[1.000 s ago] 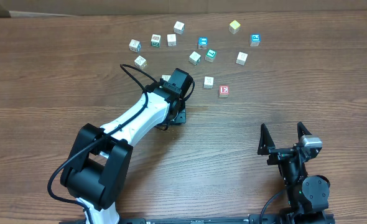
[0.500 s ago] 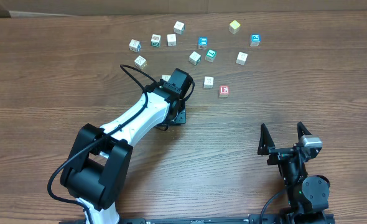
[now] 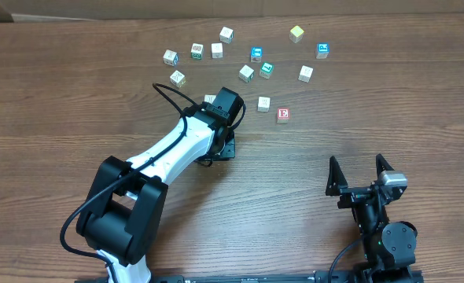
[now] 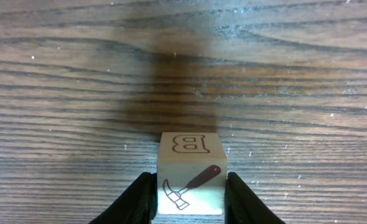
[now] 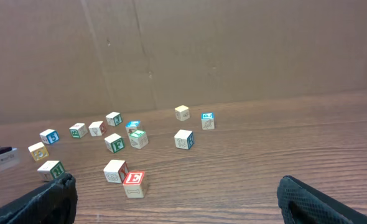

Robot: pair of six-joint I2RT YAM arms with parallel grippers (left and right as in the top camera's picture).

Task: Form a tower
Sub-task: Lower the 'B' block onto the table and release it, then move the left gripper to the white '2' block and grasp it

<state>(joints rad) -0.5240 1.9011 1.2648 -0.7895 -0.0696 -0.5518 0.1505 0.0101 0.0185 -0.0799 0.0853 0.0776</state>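
My left gripper [image 4: 191, 198] is shut on a pale wooden cube [image 4: 190, 163] that shows a red hammer picture and a letter B, low over the bare wood. Seen from overhead, the left gripper [image 3: 226, 146] points down near the table's middle and hides that cube. At the near right, my right gripper [image 3: 359, 167] stands wide open with nothing between its fingers [image 5: 323, 200]. No tower is in view, only single cubes, among them a teal-topped cube [image 3: 266, 69] and a red E cube [image 3: 283, 115].
Several loose picture cubes lie scattered along the far side, from a pale cube [image 3: 170, 56] at the left to a blue-topped cube [image 3: 322, 50] at the right. A brown cardboard wall [image 5: 233, 43] stands behind them.
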